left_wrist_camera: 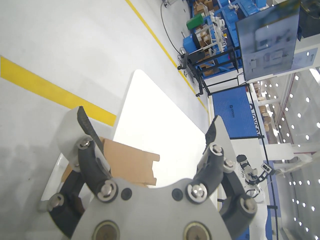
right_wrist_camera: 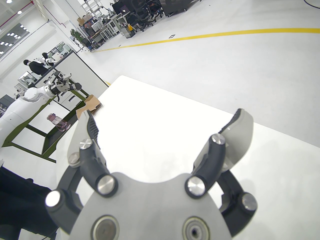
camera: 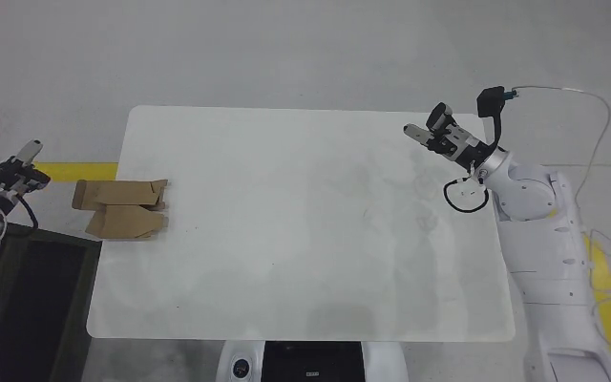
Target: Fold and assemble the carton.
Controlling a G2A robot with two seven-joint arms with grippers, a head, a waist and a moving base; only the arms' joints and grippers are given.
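A flattened brown carton (camera: 119, 207) lies half over the left edge of the white table (camera: 305, 248), its flaps spread. My left gripper (camera: 27, 158) hangs off the table beyond that edge, left of the carton, open and empty. In the left wrist view the carton (left_wrist_camera: 130, 162) lies just past the left gripper (left_wrist_camera: 147, 123). My right gripper (camera: 428, 124) is raised over the table's far right corner, open with nothing in it. In the right wrist view the right gripper (right_wrist_camera: 162, 116) faces across the table toward the distant carton (right_wrist_camera: 90, 103).
A dark stand (camera: 33, 306) sits on the floor left of the table. A yellow floor line (camera: 72, 171) runs behind the carton. The wide tabletop between the two arms is bare white.
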